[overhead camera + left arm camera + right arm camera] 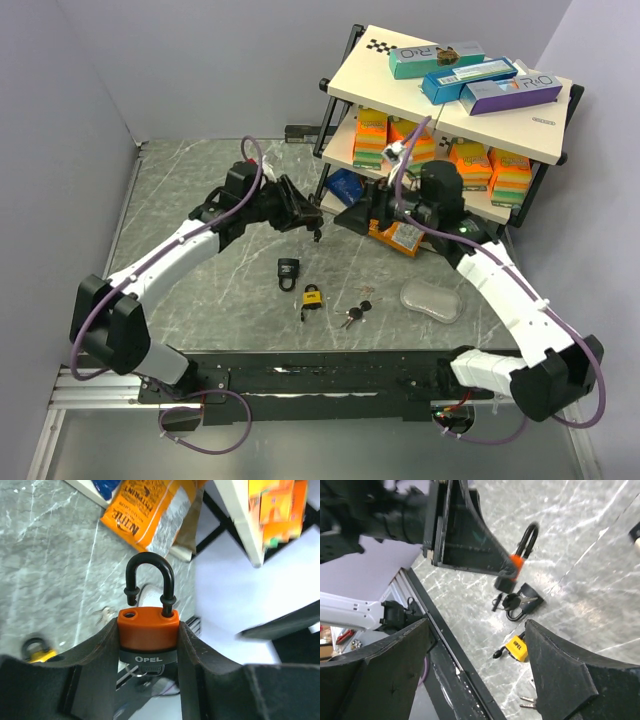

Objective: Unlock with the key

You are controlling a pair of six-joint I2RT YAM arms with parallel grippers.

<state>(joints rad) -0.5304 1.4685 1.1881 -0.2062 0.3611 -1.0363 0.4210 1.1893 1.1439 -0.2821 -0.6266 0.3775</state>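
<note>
Above the counter [180,180] I find the left fingers [100,665] clamped on the body of the orange padlock [148,630], which is held in the air. The right fingers [560,675] are released and spread wide, near it. Its shackle [150,565] stands raised with one leg out of its hole, and a key [508,599] hangs at the underside.
</note>
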